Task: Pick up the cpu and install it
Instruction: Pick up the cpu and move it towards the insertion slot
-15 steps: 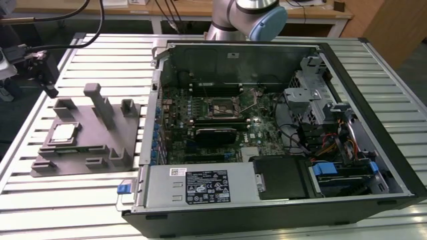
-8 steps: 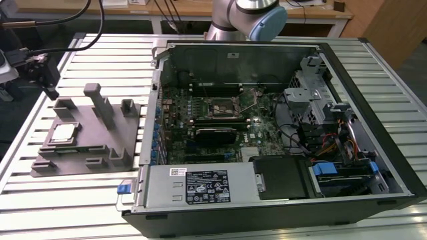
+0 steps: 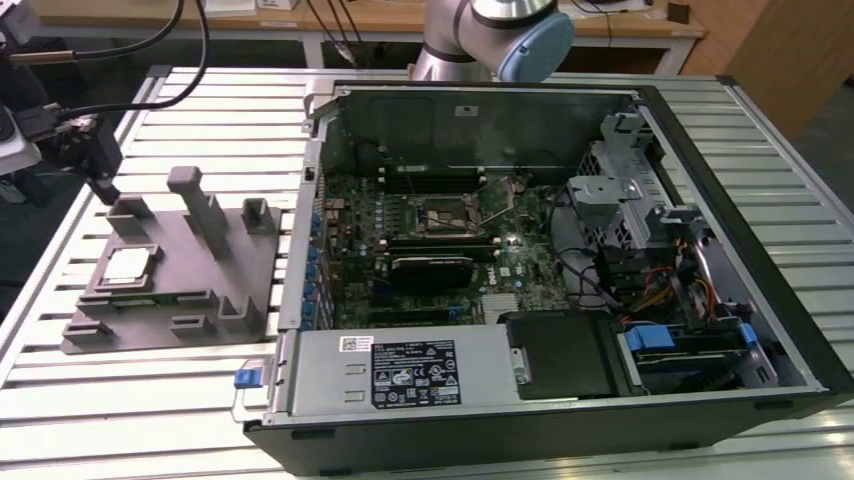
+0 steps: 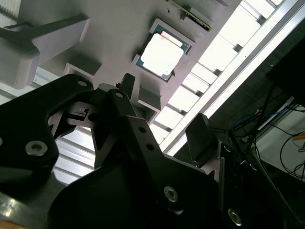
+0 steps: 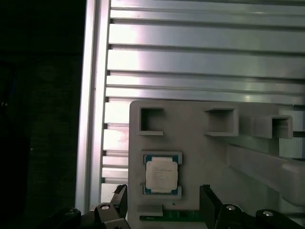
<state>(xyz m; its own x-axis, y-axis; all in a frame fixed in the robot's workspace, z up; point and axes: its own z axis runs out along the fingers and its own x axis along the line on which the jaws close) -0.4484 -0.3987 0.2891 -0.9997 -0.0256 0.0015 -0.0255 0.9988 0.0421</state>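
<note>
Near the cpu (image 5: 161, 174), end effector (image 5: 164, 191) jaws apart.

Beyond the fingers (image 4: 127, 85), glare washed out the top of the cpu (image 4: 162, 53). Between the fingers in the first wrist view, a green board (image 5: 169, 217) was partly hidden by the grey fixture (image 5: 209, 157), and the picture's edge cut off the fingers' bases.

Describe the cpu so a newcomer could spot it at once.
On the slatted metal table, at the exterior view's left of the open computer case, sits a grey moulded fixture. The cpu lies flat in a square recess of it. It is the one shiny silver square there; the upright posts beside it are plain grey.
</note>
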